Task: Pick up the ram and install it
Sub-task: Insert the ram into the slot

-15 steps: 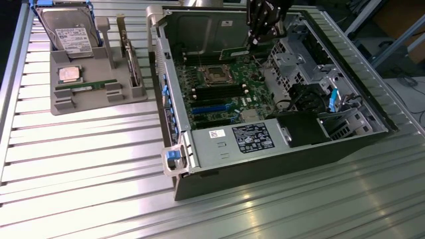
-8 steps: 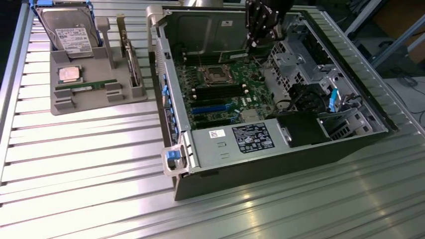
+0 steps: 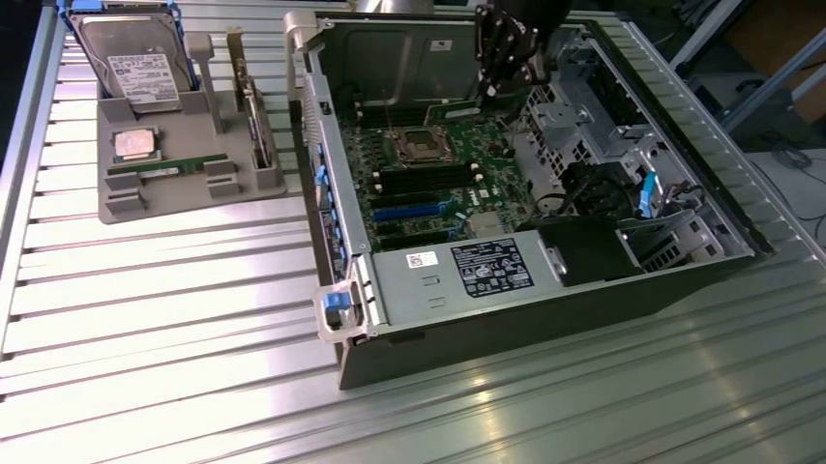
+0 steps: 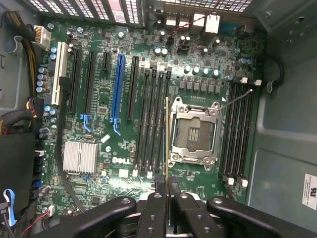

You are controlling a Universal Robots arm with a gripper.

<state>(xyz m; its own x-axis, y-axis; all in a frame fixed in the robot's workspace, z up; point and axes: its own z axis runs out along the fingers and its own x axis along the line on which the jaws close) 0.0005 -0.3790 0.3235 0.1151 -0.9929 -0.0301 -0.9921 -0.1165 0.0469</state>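
Note:
My gripper (image 3: 494, 90) hangs inside the open computer case (image 3: 348, 319), above the motherboard (image 3: 432, 198). In the wrist view my gripper (image 4: 167, 187) is shut on the ram (image 4: 167, 139), which appears edge-on as a thin green-gold strip. The stick hangs over the black memory slots (image 4: 152, 124), on the side nearest the empty processor socket (image 4: 194, 131). I cannot tell whether it touches a slot. In the exterior view the held ram (image 3: 455, 104) is a short green strip below the fingers. A second ram stick (image 3: 162, 169) lies in the grey holder (image 3: 193, 201).
The grey holder also carries a hard drive (image 3: 135, 68), a silver processor chip (image 3: 135, 143) and an upright expansion card (image 3: 258, 121). A power supply (image 3: 485, 266) fills the case's near end. More memory slots (image 4: 237, 134) lie beyond the socket. Cables (image 4: 20, 119) crowd one board edge.

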